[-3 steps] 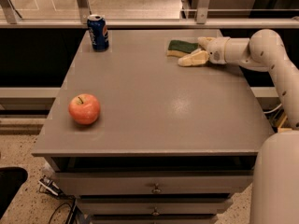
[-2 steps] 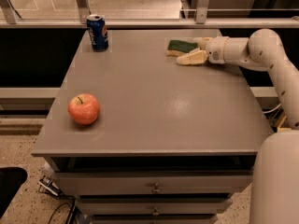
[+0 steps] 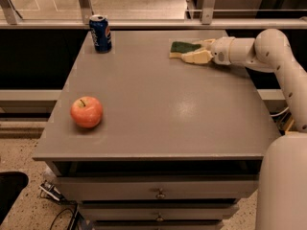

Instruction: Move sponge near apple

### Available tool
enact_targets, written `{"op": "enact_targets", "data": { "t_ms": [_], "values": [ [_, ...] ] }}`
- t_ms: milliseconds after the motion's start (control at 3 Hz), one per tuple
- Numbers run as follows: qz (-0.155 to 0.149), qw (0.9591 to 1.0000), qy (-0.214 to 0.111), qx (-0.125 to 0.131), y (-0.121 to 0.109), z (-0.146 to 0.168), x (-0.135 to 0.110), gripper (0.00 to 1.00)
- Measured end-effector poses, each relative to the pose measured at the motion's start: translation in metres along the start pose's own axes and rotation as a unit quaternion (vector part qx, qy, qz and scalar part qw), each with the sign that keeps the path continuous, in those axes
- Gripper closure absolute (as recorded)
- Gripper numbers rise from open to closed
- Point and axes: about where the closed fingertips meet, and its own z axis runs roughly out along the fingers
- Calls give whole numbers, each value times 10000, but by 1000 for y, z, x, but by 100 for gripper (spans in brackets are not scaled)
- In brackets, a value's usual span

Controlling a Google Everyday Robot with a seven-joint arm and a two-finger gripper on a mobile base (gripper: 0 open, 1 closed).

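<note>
Touching sponge (image 3: 181, 47), pincer (image 3: 193, 51) far right on table (image 3: 158, 114)

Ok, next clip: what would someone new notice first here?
Probably the red apple, alone near the front left edge of the gray table. Next, the white arm reaching in from the right, its gripper at the green sponge in the back right, far from the apple. A blue soda can stands at the back left.
</note>
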Motion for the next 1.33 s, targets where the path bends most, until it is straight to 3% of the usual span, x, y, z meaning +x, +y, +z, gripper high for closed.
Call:
{"op": "enact_targets", "data": {
  "t_ms": [333,1333],
  "values": [
    [0,10000,0,-2,0,0,-1,100],
    [-8,10000,7,-6,1,-2,-3,100]
  ]
}}
